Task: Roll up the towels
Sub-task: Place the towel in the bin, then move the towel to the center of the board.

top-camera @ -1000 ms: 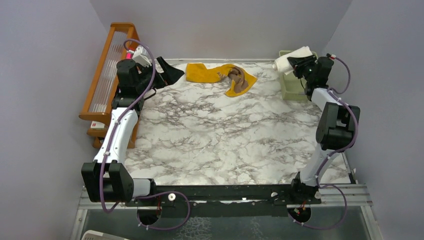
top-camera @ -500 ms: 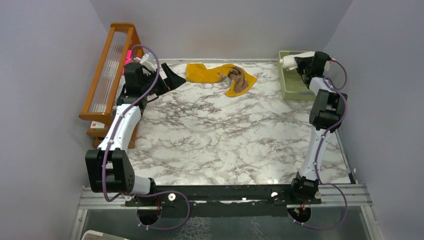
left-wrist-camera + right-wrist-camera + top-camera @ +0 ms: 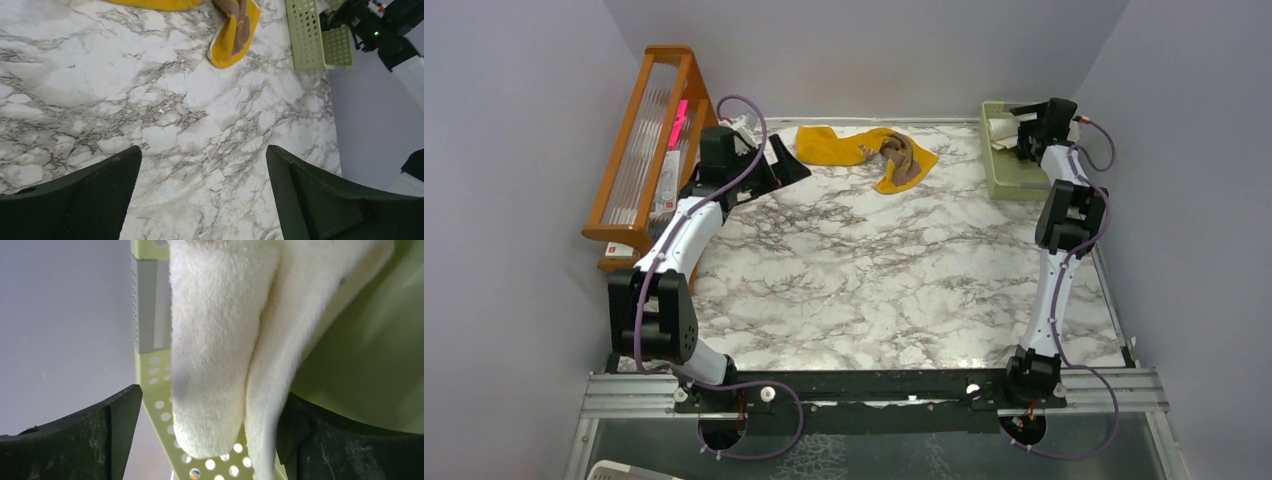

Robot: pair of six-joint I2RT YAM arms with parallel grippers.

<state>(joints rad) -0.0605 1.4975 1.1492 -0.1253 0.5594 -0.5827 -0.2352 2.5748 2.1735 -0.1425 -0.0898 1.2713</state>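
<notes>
The cream-white towel [image 3: 225, 340], rolled up, lies in the pale green basket [image 3: 1014, 172] at the back right. My right gripper [image 3: 210, 395] is open around it, with a gap at the left finger while the roll's loose edge brushes the right finger; the top view shows this gripper [image 3: 1022, 130] over the basket. The mustard yellow towel [image 3: 849, 147] lies spread at the back middle, with the brown towel [image 3: 901, 158] crumpled on its right end. My left gripper [image 3: 782, 167] hovers open just left of them, and its wrist view shows only marble between its fingers [image 3: 100, 190].
A wooden rack [image 3: 639, 150] stands along the left wall and holds a pink item [image 3: 679, 112]. Grey walls close in the marble table [image 3: 874, 280] on three sides. The arms' base rail [image 3: 874, 385] runs along the near edge.
My right gripper has opened and let the rolled cream-white towel down into the basket. The left arm has swung right, nearer the yellow towel.
</notes>
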